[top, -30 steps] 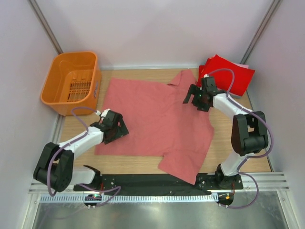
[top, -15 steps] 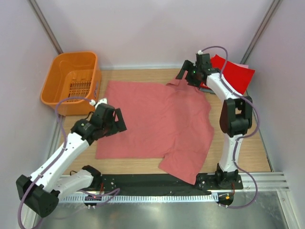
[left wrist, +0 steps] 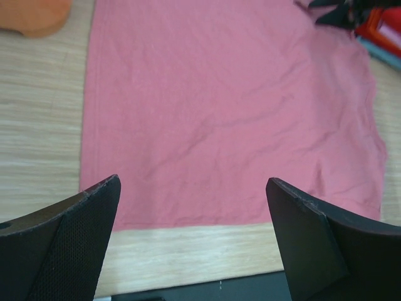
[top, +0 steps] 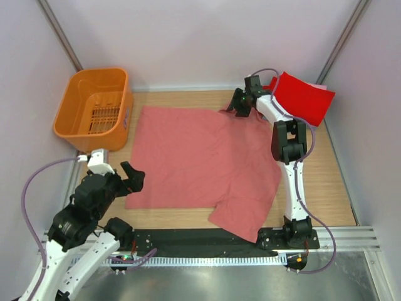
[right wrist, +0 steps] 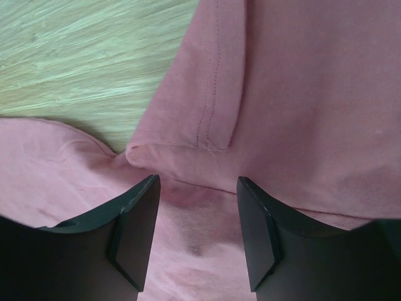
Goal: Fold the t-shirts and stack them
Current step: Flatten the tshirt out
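Observation:
A large salmon-pink t-shirt (top: 200, 157) lies spread flat on the wooden table, one sleeve hanging over the near edge. It fills the left wrist view (left wrist: 225, 106) and the right wrist view (right wrist: 294, 94). A bright red shirt (top: 307, 97) lies folded at the far right, with a pale one just showing under it. My left gripper (top: 131, 179) is open and empty, raised near the shirt's near left corner. My right gripper (top: 237, 106) is closing, low over the bunched far sleeve (right wrist: 188, 150).
An orange slotted basket (top: 94, 106) stands at the far left. Bare wood (top: 326, 182) lies right of the pink shirt. A black strip (top: 188, 241) runs along the table's near edge.
My left arm has pulled back off the shirt toward the near left and risen. My right gripper has moved from the shirt's right side to its far sleeve.

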Robot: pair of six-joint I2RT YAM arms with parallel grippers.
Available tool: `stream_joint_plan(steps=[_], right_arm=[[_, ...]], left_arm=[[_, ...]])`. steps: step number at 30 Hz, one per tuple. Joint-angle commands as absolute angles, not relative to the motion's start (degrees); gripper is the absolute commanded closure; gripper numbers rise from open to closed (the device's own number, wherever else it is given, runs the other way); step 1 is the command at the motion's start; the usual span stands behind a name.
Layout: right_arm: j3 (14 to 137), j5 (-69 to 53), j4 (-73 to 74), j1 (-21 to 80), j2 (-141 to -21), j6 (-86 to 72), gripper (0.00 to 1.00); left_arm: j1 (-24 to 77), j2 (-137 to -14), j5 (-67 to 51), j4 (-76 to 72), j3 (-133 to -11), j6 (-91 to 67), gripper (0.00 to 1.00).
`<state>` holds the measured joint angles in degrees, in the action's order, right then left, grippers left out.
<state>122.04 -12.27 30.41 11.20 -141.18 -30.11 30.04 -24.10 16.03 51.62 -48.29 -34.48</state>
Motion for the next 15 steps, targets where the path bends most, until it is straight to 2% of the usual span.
stream_joint_plan(steps=[1, 15], right_arm=[[125.5, -9.9, 28.9, 11.6, -140.9, -30.2, 0.44], [127.4, -8.0, 28.7, 12.0, -144.4, -30.5, 0.48]], left_arm=[[30.2, -17.3, 21.3, 46.5, -46.1, -32.3, 0.01], [30.1, -19.5, 23.0, 48.4, -47.0, -33.7, 0.01]])
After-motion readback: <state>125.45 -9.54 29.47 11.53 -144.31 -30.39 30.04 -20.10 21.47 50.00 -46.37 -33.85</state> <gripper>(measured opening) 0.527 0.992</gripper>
